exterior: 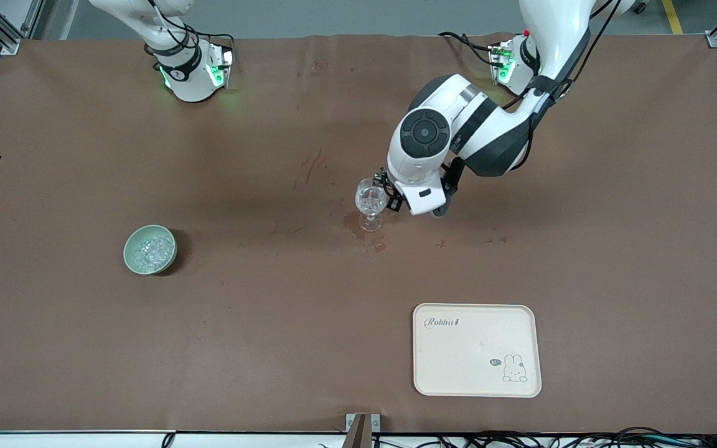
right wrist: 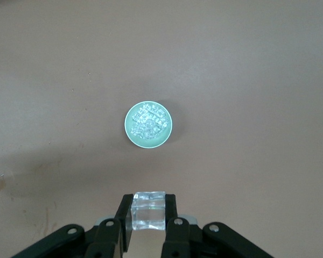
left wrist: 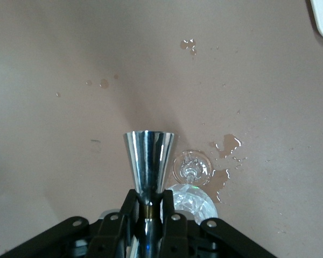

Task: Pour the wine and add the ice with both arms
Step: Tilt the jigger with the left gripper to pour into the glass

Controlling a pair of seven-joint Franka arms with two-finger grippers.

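the left gripper (left wrist: 148,212) is clamped on a steel jigger (left wrist: 149,161) right beside the wine glass (exterior: 371,202), pouring looks about done, while the right gripper (right wrist: 149,220), high above the green bowl (right wrist: 148,124), pinches one ice cube (right wrist: 148,210) yet to be dropped in.

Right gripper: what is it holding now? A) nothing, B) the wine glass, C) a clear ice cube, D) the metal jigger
C: in the right wrist view the right gripper is shut on a clear ice cube, high over the green bowl of ice.
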